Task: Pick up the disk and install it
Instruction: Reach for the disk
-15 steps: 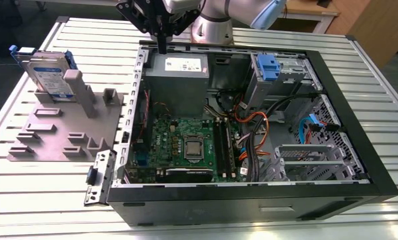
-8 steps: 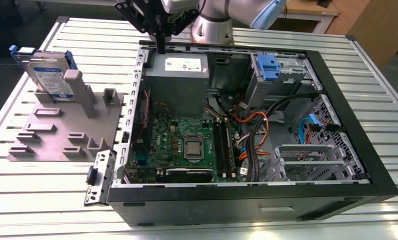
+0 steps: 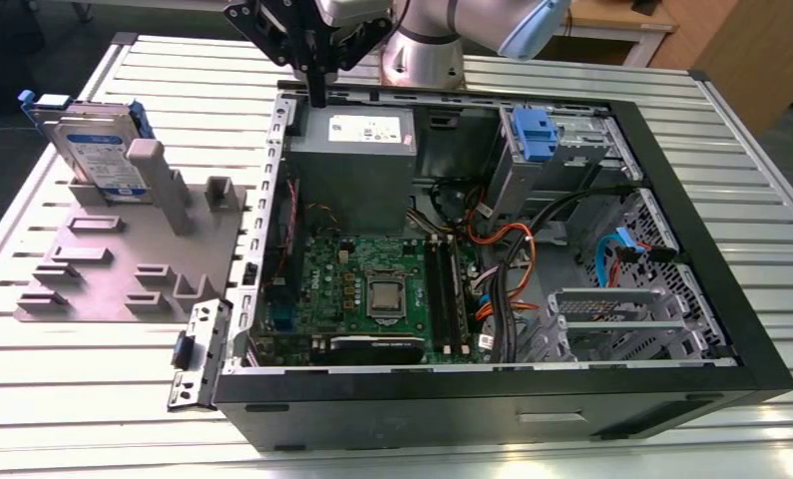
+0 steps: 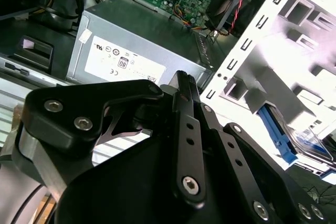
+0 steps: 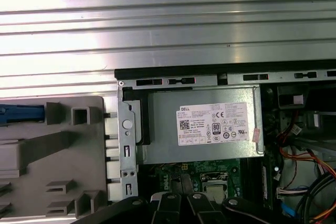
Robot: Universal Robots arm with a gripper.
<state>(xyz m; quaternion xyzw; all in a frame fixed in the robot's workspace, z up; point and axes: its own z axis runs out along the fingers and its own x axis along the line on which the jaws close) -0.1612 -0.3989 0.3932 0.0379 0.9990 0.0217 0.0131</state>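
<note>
The disk (image 3: 97,150), a silver-grey drive in a blue carrier, stands on edge in a slot of the grey fixture (image 3: 130,264) at the exterior view's left, outside the computer case. Its blue carrier edge (image 4: 278,135) shows in the second wrist view, and a blue end (image 5: 21,114) shows in the first wrist view. My gripper (image 3: 316,95) hangs over the case's back rim, beside the power supply, well to the right of the disk. Its black fingers (image 4: 184,85) are shut with nothing between them.
The open black computer case (image 3: 503,399) lies on a slatted metal table (image 3: 77,399). Inside are the grey power supply (image 3: 353,135), a green motherboard (image 3: 369,289), orange and black cables (image 3: 516,249), and a drive bay with a blue latch (image 3: 536,135).
</note>
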